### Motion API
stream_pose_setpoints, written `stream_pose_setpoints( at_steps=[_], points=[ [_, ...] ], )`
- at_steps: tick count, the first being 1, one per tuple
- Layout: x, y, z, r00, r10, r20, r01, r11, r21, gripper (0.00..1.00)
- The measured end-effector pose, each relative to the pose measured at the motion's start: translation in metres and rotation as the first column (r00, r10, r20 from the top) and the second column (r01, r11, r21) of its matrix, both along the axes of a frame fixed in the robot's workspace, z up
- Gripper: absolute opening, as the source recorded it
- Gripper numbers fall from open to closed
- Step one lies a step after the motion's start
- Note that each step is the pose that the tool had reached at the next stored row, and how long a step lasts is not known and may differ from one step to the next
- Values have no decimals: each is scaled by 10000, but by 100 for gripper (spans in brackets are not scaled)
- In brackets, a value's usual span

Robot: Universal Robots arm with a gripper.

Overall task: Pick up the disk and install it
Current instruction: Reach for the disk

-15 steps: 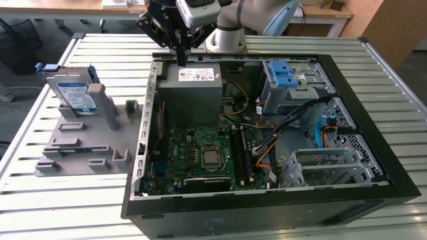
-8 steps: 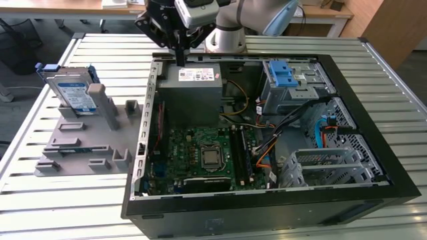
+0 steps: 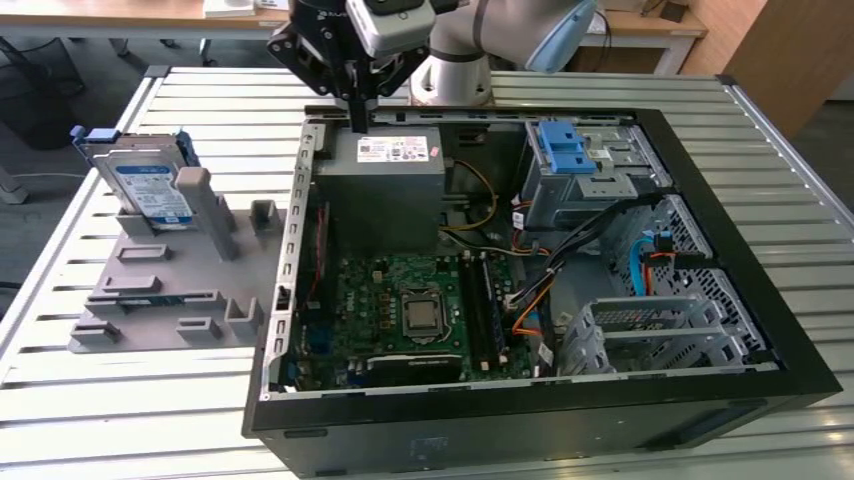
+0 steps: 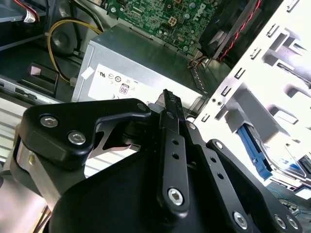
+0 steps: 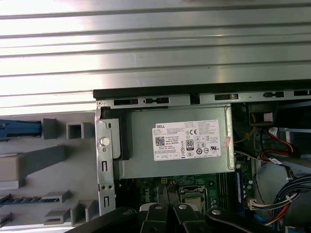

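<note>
The disk (image 3: 144,185) stands upright on its edge in a grey holder (image 3: 174,290), at the exterior view's left, in the upper part of the frame. Its white-and-blue label faces the camera and a blue carrier frame runs along its edges. The holder lies on the counter (image 3: 107,400) of metal slats, just beside the open black computer case (image 3: 534,425).

The tool (image 3: 360,124) is well apart from the disk. It hangs near the upper middle of the exterior view and points down at the far rim of the case, just over the grey power supply box (image 3: 387,185). Whether the tips touch the box or the rim, I cannot tell. Its two black fingers are together, and nothing is between them. In the second wrist view the tool (image 4: 168,95) shows the same state, with the power supply box (image 4: 136,63) and its white sticker behind it.

Inside the case, the green motherboard (image 3: 400,300) lies in front of the power supply box. A drive cage with a blue latch (image 3: 567,160) sits toward the upper right of the frame, and a light metal cage (image 3: 641,330) stands toward the lower right.

In the first wrist view the power supply box (image 5: 175,145) lies between the counter slats (image 5: 155,48) and the motherboard.
</note>
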State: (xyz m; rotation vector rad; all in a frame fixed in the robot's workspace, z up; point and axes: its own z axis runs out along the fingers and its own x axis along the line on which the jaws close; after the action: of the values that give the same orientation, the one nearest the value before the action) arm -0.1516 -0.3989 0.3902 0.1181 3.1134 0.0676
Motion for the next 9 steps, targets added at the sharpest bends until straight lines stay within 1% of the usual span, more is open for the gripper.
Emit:
stream_pose_setpoints(
  at_steps=[9],
  points=[
    [-25,0,-3,10000,1,-1,-1,10000,0,11]
  ],
)
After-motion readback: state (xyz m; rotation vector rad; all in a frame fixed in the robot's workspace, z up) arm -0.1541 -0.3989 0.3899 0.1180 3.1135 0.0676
